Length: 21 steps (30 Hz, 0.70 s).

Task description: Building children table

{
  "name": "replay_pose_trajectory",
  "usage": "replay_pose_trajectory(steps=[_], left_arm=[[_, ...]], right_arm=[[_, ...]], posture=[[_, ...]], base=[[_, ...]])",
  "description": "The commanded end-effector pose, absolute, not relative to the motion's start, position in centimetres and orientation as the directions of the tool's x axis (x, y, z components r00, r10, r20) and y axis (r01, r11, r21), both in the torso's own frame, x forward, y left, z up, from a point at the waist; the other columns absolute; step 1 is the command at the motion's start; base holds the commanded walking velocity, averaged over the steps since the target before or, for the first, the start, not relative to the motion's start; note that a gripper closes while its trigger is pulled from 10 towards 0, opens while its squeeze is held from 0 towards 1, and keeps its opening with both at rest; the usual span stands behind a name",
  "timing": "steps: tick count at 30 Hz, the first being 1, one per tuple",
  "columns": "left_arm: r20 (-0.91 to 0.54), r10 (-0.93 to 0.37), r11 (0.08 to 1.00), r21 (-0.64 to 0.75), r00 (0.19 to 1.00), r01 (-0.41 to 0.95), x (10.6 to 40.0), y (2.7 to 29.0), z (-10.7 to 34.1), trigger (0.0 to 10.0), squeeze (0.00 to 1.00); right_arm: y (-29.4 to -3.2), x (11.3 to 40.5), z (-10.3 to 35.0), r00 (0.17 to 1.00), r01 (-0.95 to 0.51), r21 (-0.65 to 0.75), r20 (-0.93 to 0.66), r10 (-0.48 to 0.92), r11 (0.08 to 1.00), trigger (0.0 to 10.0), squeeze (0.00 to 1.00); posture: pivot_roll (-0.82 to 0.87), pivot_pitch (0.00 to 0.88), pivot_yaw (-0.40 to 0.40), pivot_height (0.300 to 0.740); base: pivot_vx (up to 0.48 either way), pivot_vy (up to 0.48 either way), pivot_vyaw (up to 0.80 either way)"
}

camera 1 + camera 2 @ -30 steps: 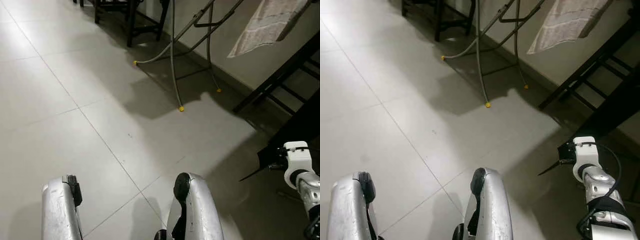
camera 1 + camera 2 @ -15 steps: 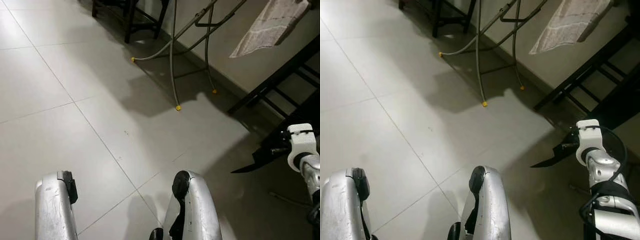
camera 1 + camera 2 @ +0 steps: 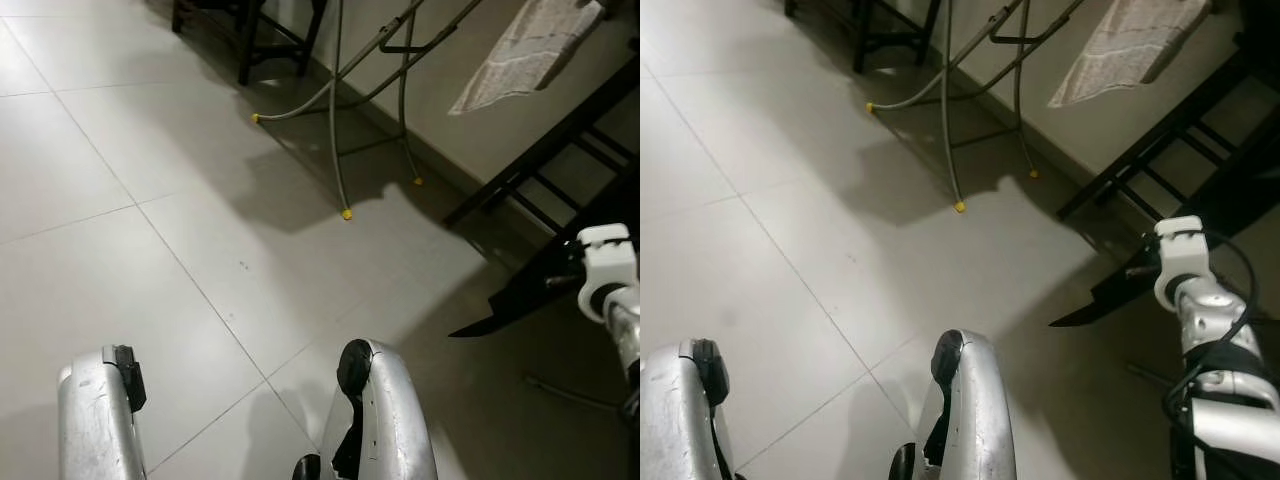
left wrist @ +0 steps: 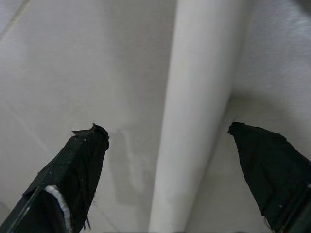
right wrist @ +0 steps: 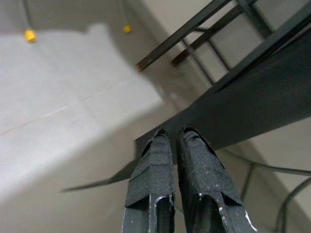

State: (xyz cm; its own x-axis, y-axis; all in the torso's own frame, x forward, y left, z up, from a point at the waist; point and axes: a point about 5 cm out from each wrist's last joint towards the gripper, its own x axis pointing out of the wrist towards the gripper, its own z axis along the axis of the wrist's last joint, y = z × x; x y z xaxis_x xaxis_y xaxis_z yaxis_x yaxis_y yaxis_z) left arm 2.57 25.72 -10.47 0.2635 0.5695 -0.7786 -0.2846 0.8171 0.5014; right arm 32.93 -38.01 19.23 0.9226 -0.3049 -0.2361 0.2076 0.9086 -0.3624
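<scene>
My right gripper [image 3: 455, 333] hangs low over the tiled floor [image 3: 150, 150] at the right, its two long black fingers [image 5: 150, 170] pressed together with nothing visible between them. It points toward a black slanted frame [image 3: 540, 170] against the wall. My left gripper [image 4: 164, 128] is open, its fingers [image 4: 82, 155] spread wide. A pale round post [image 4: 194, 97] runs past between them without touching either finger. I cannot tell what the post belongs to. No table parts can be made out on the floor.
A drying rack [image 3: 340, 120] on thin grey legs with yellow feet stands ahead by the wall, a towel [image 3: 520, 50] hanging beside it. Dark furniture legs [image 3: 250, 40] stand at the top. A thin metal tube leg of a stand is at the right. Two silver limbs [image 3: 385, 420] show at the bottom.
The view has drifted slightly across the floor. My right arm has lifted a little and its shut fingers now reach further toward the black frame.
</scene>
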Motion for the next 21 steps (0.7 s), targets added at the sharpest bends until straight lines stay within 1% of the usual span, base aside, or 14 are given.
replay_pose_trajectory(steps=[1,9,10,14,15,21], left_arm=[[-0.834,0.476,0.869,0.399,0.279,-0.291,3.1,22.0,-11.4,10.0,0.00],[-0.839,0.457,0.880,0.379,0.294,-0.286,3.6,21.5,-11.4,10.0,0.00],[-0.837,0.460,0.880,0.385,0.298,-0.278,3.7,21.4,-11.4,10.0,0.00],[-0.827,0.479,0.872,0.408,0.295,-0.272,3.7,21.5,-11.4,10.0,0.00],[-0.817,0.501,0.860,0.430,0.287,-0.275,3.5,21.6,-11.4,10.0,0.00],[-0.824,0.495,0.861,0.422,0.276,-0.285,3.4,21.4,-11.4,10.0,0.00]], right_arm=[[-39.5,32.1,20.0,0.903,0.255,-0.364,-0.240,-0.355,0.896,10.0,0.00],[-40.0,32.3,21.5,0.903,0.281,-0.373,-0.211,-0.375,0.884,10.0,0.00],[-40.1,32.3,22.0,0.903,0.289,-0.375,-0.197,-0.381,0.881,10.0,0.00],[-40.3,32.5,23.5,0.906,0.314,-0.377,-0.156,-0.394,0.871,10.0,0.00],[-40.5,32.5,24.5,0.906,0.330,-0.370,-0.134,-0.402,0.868,10.0,0.00],[-40.7,32.4,24.8,0.905,0.319,-0.380,-0.149,-0.398,0.868,10.0,0.00]], posture=[[-0.29,0.102,-0.358,0.300],[-0.30,0.094,-0.378,0.300],[-0.32,0.090,-0.392,0.300],[-0.33,0.087,-0.400,0.300],[-0.34,0.080,-0.400,0.300],[-0.35,0.079,-0.400,0.300]], base=[[0.000,0.000,0.00],[0.000,0.000,0.00],[0.000,0.000,0.00],[0.000,0.000,0.00],[0.000,0.000,0.00],[0.000,0.000,0.00]])
